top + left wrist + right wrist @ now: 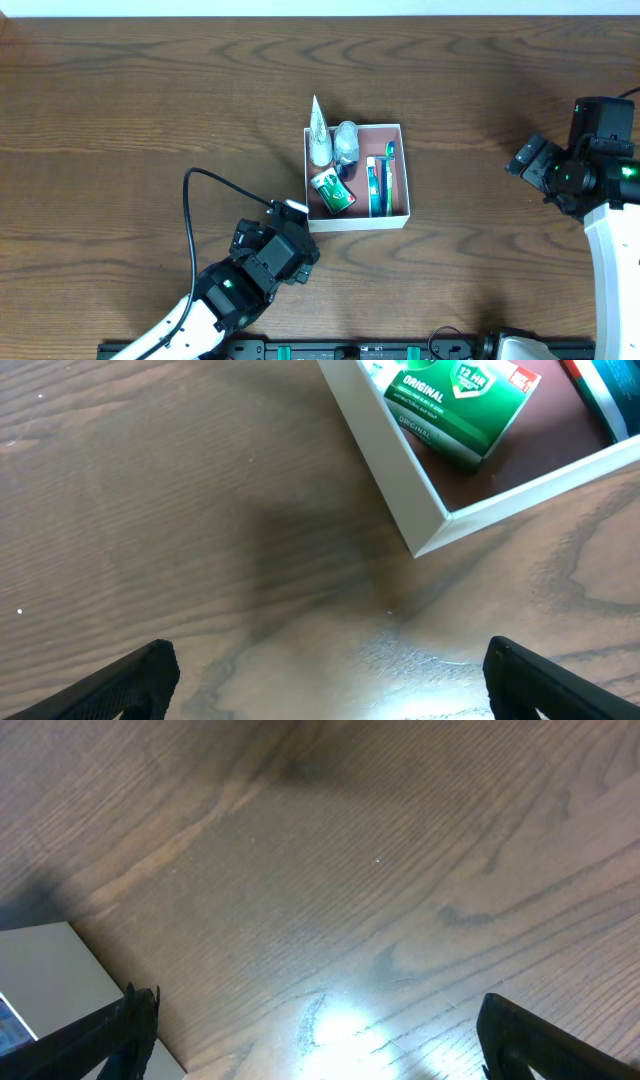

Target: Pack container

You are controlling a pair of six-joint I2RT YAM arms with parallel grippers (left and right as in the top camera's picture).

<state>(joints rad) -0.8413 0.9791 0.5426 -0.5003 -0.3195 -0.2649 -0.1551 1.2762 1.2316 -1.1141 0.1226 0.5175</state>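
Observation:
The container, a shallow square box with white walls and a pinkish-brown floor, sits at the table's middle. Inside lie a green box, a white tube, a small clear bottle and toothbrushes. My left gripper is open and empty just off the container's near-left corner; the green box also shows in the left wrist view. My right gripper is open and empty over bare wood at the right, apart from the container.
The right wrist view shows wood grain and a pale surface at lower left. A black cable loops off the left arm.

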